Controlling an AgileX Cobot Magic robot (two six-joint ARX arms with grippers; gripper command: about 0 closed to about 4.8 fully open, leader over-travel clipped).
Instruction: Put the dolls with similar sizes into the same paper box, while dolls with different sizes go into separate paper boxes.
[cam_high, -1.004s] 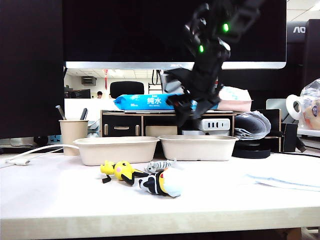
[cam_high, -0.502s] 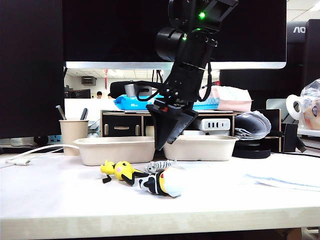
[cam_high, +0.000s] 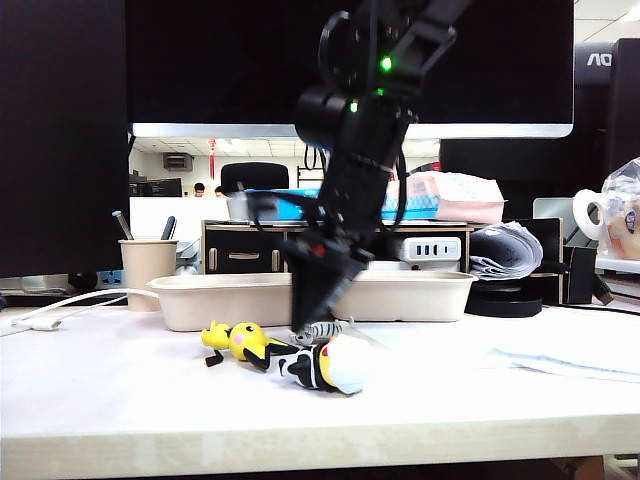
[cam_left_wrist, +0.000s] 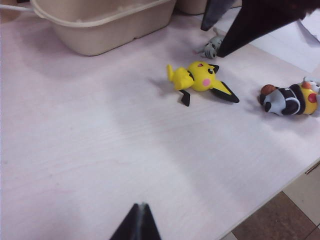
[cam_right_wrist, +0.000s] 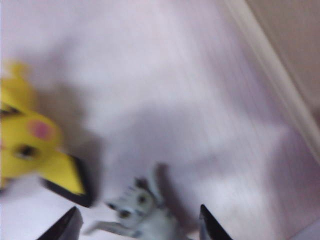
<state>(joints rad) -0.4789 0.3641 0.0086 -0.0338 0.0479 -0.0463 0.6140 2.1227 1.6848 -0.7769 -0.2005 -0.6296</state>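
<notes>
Down from high in front of the monitor the right gripper (cam_high: 308, 325) has swung, and it now hangs low over the cluster of dolls, its dark tips just above the grey-white striped doll (cam_high: 322, 330).

Nearest the front edge of the worktop (cam_high: 150, 400) lies the black-white-yellow doll (cam_high: 318, 366), on its side with its pale blue part toward the right. Just behind it and to the left is the yellow doll (cam_high: 240, 342), also lying down, black ear-tips pointing out. The striped one sits a little further back still, close in front of the two paper boxes, and I can make out no fourth doll from here.

What the next move turns on, I'd say, is how the striped doll lies to the jaws. In the right wrist view the doll (cam_right_wrist: 142, 217) sits between the two fingertips (cam_right_wrist: 212, 227), which stand apart on either side of it, not yet touching. Its body seems to run roughly crosswise between them, though the picture is blurred and I would not swear to the axis. The yellow doll (cam_right_wrist: 30, 145) lies close beside one tip, so a straight drop looks safer than any sideways drift.

The left gripper (cam_left_wrist: 137, 225) hangs well off to the left, near the worktop's front; its jaws are shut, with nothing between them. The right arm is plainly the nearer.

Furthest back, both boxes, the left (cam_high: 232, 300) and the right (cam_high: 410, 294), stand side by side with no doll showing in either.
</notes>
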